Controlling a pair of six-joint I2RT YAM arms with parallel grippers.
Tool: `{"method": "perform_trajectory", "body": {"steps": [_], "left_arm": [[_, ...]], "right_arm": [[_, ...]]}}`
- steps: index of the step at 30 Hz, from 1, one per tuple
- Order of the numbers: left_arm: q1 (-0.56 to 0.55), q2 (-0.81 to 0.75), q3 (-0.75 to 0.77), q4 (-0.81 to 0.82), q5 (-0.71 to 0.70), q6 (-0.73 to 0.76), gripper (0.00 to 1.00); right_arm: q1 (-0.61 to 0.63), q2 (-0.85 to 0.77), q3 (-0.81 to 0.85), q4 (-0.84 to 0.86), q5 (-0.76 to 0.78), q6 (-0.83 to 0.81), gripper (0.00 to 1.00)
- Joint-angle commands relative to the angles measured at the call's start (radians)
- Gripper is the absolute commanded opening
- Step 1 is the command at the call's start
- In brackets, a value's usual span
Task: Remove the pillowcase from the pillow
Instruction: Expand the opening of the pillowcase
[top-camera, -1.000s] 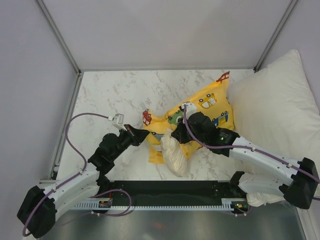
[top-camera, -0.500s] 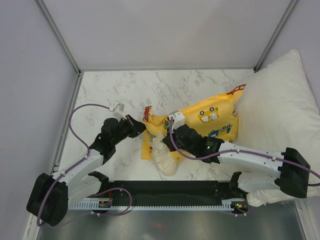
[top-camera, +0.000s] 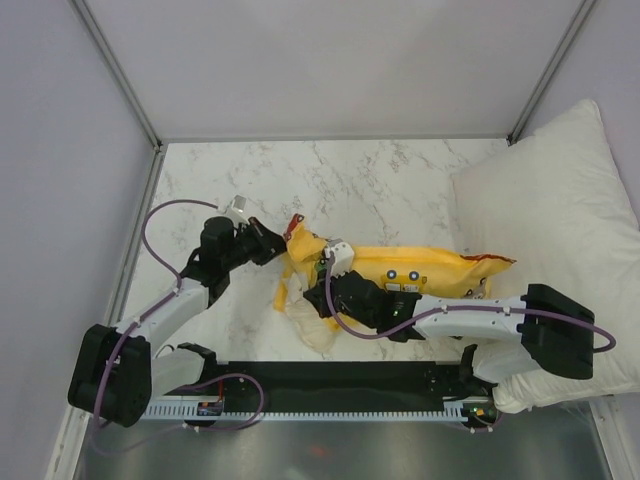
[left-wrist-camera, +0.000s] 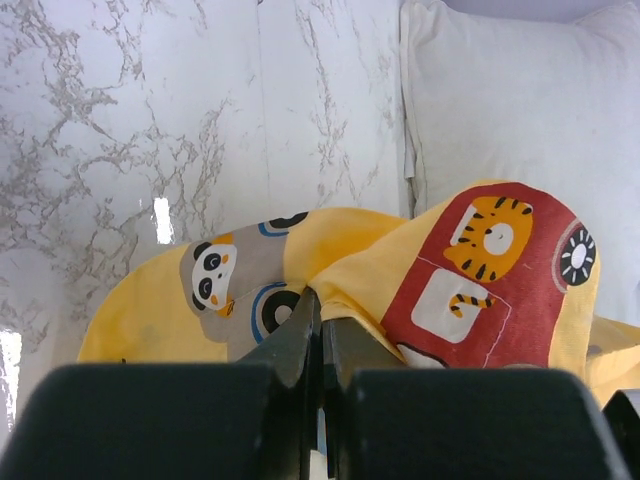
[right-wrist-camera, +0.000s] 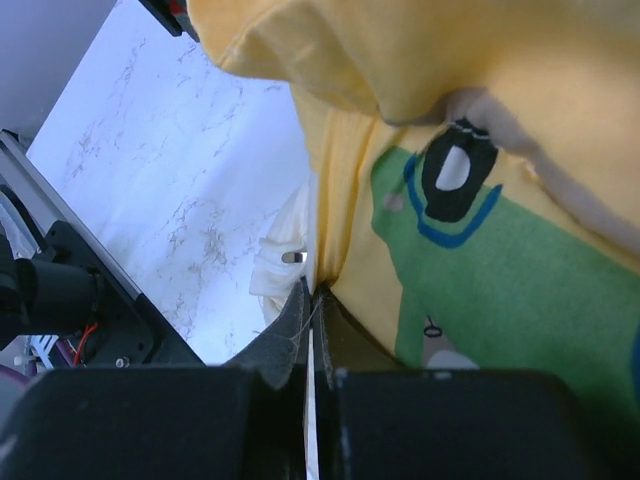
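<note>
In the top external view, reads as partway done: pillow (top-camera: 308, 325) bulging from the pillowcase (top-camera: 440, 268) mouth low on the surface (top-camera: 380, 190), left tool (left-wrist-camera: 318, 305) pinching yellow cloth, right tool (right-wrist-camera: 308, 295) pressed together there, rest yet to slide free.

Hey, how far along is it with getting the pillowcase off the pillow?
Partly done: one end of the pillow pokes out of the pillowcase. In hand: the left claw pinches the case's edge, and the right claw is shut on fabric by the opening. Left: the rest of the pillow seems still inside, so it must be drawn out.
</note>
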Motion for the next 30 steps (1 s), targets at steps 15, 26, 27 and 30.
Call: {"method": "perform_trajectory", "body": {"steps": [15, 26, 27, 30], "left_arm": [[0.099, -0.023, 0.194, 0.316, -0.045, -0.086, 0.02], [0.093, -0.124, 0.071, 0.244, 0.179, 0.02, 0.02], [0.092, -0.132, 0.06, 0.231, 0.208, 0.025, 0.02], [0.087, -0.169, 0.014, 0.208, 0.227, 0.025, 0.02]], "right_arm": [[0.101, 0.012, -0.069, -0.438, -0.24, 0.042, 0.0], [0.101, -0.249, 0.371, -0.666, 0.039, -0.074, 0.45], [0.103, -0.242, 0.388, -0.659, 0.047, -0.088, 0.55], [0.103, -0.173, 0.436, -0.658, 0.122, -0.119, 0.77]]}}
